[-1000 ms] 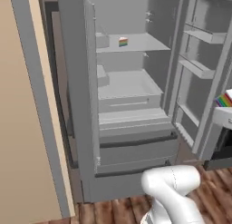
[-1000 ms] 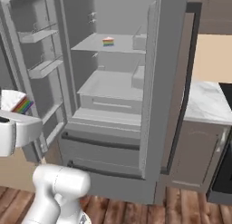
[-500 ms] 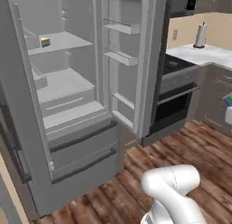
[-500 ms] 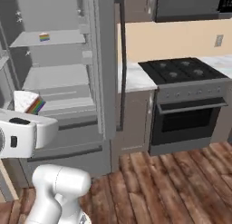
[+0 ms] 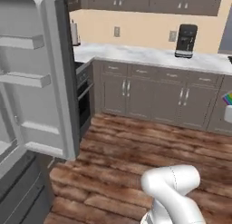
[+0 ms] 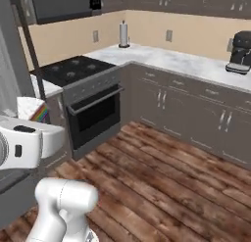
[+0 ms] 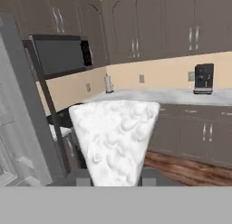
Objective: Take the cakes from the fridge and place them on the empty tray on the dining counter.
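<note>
Right up close in the hand view, the gripper [image 7: 113,180] is clamped on a cake [image 7: 114,139], a wedge slice with its white frosted face toward the camera, sitting at lower centre between the two fingertips. The same slice shows its rainbow layers at the left edge of the right base view [image 6: 35,110], just above the white hand, and peeks in at the right edge of the left base view [image 5: 228,99]. Next out, the fridge [image 5: 34,82] takes up the left side of the left base view, with its door swung open and the door bins looking bare. Beyond that there's wood floor, a black oven [image 6: 93,116] with a stovetop, then grey cabinets under a marble counter with a paper towel roll [image 6: 123,34] and a coffee machine [image 5: 186,41] along the back wall. Compared with half a second ago the base has swung round: the fridge interior with the other slice on its shelf has gone from both base views, so the whole picture shifted.
</note>
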Available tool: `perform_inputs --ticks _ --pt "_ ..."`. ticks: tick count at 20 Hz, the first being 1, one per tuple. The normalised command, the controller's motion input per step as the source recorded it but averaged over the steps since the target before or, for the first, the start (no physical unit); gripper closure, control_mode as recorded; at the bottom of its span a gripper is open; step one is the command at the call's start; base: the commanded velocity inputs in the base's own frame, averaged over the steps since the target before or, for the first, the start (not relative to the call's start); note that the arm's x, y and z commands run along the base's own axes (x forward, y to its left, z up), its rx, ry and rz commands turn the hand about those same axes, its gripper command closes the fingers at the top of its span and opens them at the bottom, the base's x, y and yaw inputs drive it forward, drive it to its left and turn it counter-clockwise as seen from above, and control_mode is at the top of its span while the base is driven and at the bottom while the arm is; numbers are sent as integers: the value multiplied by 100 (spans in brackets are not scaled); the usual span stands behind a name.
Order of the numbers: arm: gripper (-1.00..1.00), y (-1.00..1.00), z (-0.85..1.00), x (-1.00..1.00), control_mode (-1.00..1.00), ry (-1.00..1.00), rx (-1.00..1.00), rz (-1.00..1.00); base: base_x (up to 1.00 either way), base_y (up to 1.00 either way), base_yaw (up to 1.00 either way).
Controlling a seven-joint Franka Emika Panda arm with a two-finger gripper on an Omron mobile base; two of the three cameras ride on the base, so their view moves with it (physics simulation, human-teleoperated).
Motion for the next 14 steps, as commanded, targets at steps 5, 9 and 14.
perform_inputs --ticks 5,9,14 --pt "100 0 0 0 100 0 0 0 0 0 -100" --pt "100 0 0 0 100 0 0 0 0 0 -100" --pt "100 0 0 0 100 0 0 0 0 0 -100"
